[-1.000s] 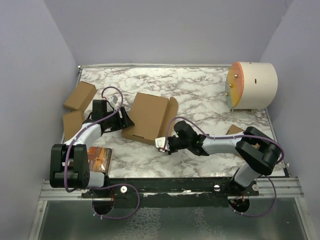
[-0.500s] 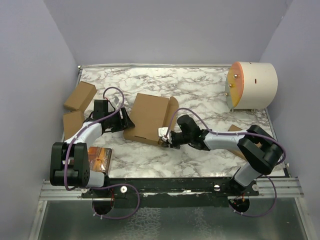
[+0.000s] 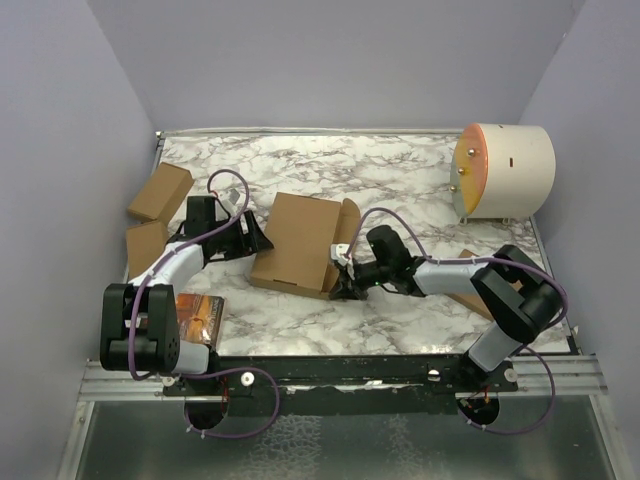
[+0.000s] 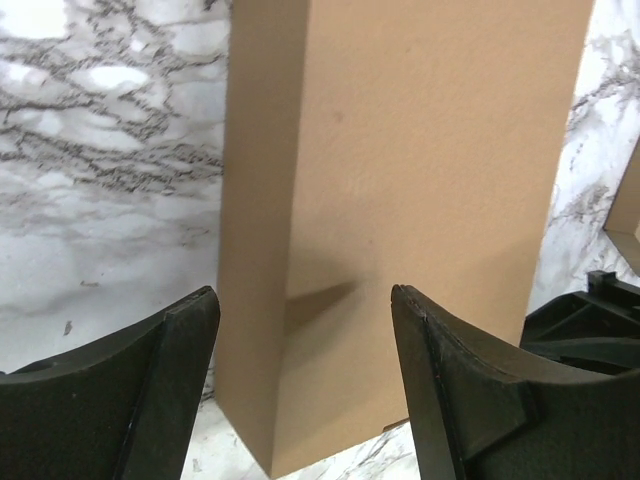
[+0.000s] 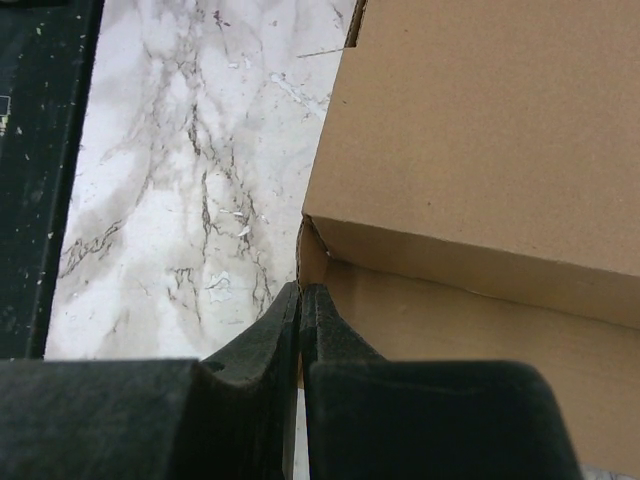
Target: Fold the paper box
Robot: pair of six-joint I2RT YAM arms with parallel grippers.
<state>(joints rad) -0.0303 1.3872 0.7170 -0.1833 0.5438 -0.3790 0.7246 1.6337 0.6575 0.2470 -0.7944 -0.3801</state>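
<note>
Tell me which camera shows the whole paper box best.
Top external view: the paper box shows whole, one flap standing at its right edge. The left wrist view shows only a panel and side; the right wrist view, just one corner.

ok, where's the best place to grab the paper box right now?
Take the upright side flap on the right edge of the paper box, pinching across its thickness from above. It's a thin standing sheet, while the flat body looks too broad for the jaws. The right gripper, shut at the near right corner, would have to open first.
</note>
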